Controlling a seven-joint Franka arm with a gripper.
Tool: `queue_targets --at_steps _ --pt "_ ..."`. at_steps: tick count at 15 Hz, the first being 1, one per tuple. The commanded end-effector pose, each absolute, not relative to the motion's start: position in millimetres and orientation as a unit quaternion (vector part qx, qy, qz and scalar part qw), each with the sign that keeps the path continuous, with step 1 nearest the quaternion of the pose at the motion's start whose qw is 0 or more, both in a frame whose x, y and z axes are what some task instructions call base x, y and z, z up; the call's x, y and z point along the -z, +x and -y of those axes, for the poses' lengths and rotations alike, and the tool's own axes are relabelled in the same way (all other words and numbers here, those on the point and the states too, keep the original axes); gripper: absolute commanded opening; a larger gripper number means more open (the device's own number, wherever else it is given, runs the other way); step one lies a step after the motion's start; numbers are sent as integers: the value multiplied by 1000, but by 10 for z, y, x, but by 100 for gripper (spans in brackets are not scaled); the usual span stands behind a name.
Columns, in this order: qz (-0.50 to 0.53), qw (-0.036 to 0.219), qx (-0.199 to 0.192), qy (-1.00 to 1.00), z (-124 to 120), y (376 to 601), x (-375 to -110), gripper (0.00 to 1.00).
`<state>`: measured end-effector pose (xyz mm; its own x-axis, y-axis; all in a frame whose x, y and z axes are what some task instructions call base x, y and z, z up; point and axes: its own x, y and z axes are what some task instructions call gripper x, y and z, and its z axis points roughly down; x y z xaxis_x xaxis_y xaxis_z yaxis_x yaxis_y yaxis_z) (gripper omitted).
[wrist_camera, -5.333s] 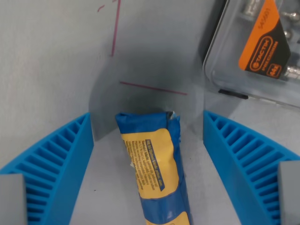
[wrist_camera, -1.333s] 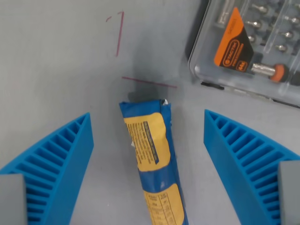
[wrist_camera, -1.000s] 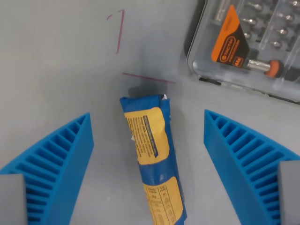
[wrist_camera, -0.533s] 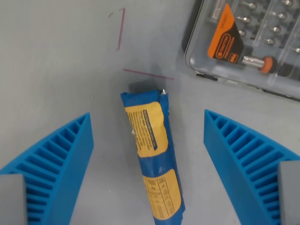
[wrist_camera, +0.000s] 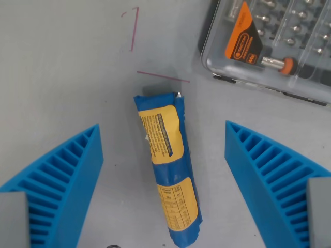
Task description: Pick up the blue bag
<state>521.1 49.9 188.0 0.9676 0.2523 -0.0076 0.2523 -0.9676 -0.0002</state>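
Blue bag (wrist_camera: 168,173): a long, narrow blue packet with yellow printed label panels, lying flat on the grey table (wrist_camera: 62,77). It runs from the middle of the wrist view down toward the lower edge, its lower end tilted slightly to the wrist view's right.

Claw (wrist_camera: 163,170): spread wide. One ribbed blue finger (wrist_camera: 57,181) sits at the wrist view's left and the other finger (wrist_camera: 271,175) at the right, and neither touches the bag. The bag lies between them, a little nearer the left finger than the right.

Height: the claw looks to hang well above the table, since the whole length of the bag fits in the view. That is a judgement only.

Neighbours: a clear plastic screwdriver bit case (wrist_camera: 269,46) with an orange label sits at the upper right, apart from the bag. Thin red pen marks (wrist_camera: 135,30) are drawn on the table above the bag's upper end.

Step in hand: the grasp is not yet made; the bag is free on the table.

Risk, slip: the wrapper looks smooth and rounded, so a shallow pinch could let it squirt out of the fingers.

Risk, tilt: a grip taken near one end could leave the bag drooping or sliding out on the lift.

Risk, offset: the bag is angled and off-centre, so one finger may reach it first and push it aside.

Risk, case: drifting toward the upper right could bring the right finger against the bit case.
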Motion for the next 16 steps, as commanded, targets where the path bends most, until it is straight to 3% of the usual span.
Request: queue_targets --at_steps 1,16 --pt "-135 -5 -4 991 -504 5133 -2010 100" --pt "-135 -5 -4 991 -504 5133 -2009 100"
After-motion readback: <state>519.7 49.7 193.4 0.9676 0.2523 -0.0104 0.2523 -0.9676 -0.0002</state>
